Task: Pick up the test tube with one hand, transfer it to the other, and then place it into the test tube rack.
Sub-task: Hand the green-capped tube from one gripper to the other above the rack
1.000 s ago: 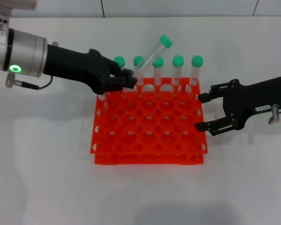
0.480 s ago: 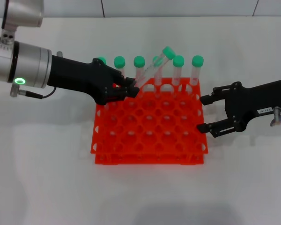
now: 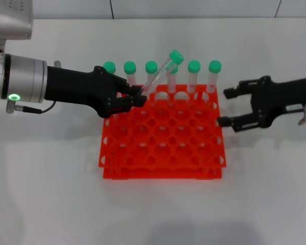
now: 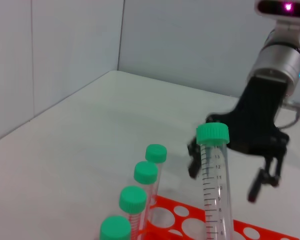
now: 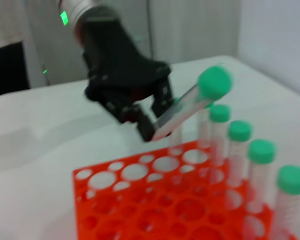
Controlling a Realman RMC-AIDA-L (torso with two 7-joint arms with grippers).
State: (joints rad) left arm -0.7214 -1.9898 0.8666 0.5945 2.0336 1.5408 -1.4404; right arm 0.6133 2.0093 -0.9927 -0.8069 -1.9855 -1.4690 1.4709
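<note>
Overhead, white table (image 3: 51,194), orange rack (image 3: 163,140), grey walls (image 4: 190,45)

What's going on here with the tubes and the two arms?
The left gripper holds one green-capped test tube by its lower end, tilted with the cap pointing toward the right arm, above the back of the orange-red test tube rack. Six other capped tubes stand upright in the rack's back row. The right gripper hangs open beside the rack's right edge, holding nothing. The handover has not happened yet.
</note>
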